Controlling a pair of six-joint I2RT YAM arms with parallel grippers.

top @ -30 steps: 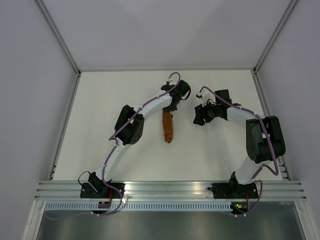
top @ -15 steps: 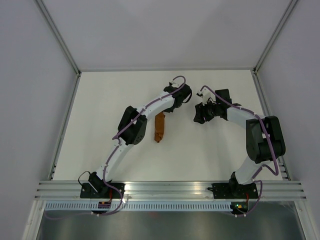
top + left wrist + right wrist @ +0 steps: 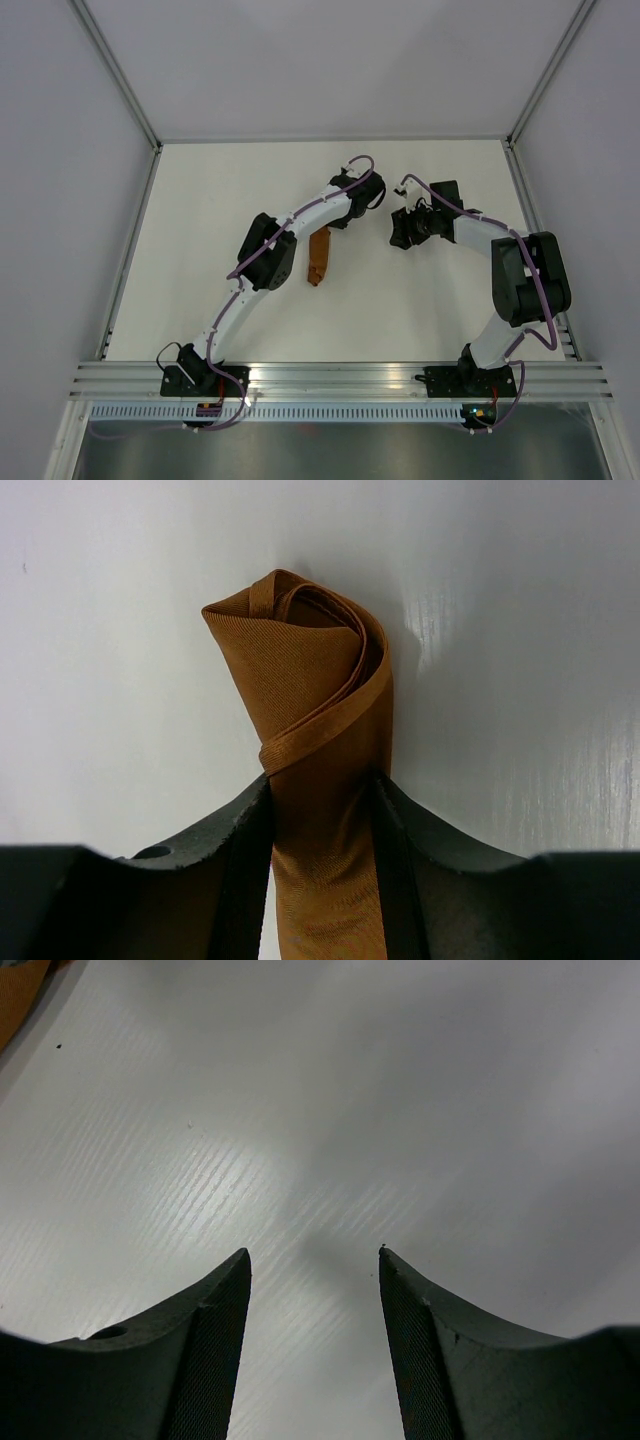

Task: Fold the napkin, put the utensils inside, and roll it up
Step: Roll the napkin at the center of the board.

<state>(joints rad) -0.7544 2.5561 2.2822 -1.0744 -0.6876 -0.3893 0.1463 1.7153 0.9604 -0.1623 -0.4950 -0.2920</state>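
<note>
l gripper (image 3: 322,780) straddles rolled napkin (image 3: 300,680), grip unclear; r gripper (image 3: 314,1252) spread

The napkin (image 3: 320,700) is rust-orange, browner inside its folds, with a fine woven rib across the cloth and a faint sheen. The counter (image 3: 200,250) under it is plain white, with faint parallel streaks where the light glances off it by the right gripper (image 3: 314,1252). That gripper is dark charcoal, almost black, with fine ridged lines on its inner faces. The left gripper (image 3: 322,780) is the same matte black. The arms (image 3: 300,212) are white with black joints and trail purple cables (image 3: 360,158). The near rail (image 3: 340,378) is bare silver metal, and the walls (image 3: 60,200) are pale grey.
</note>
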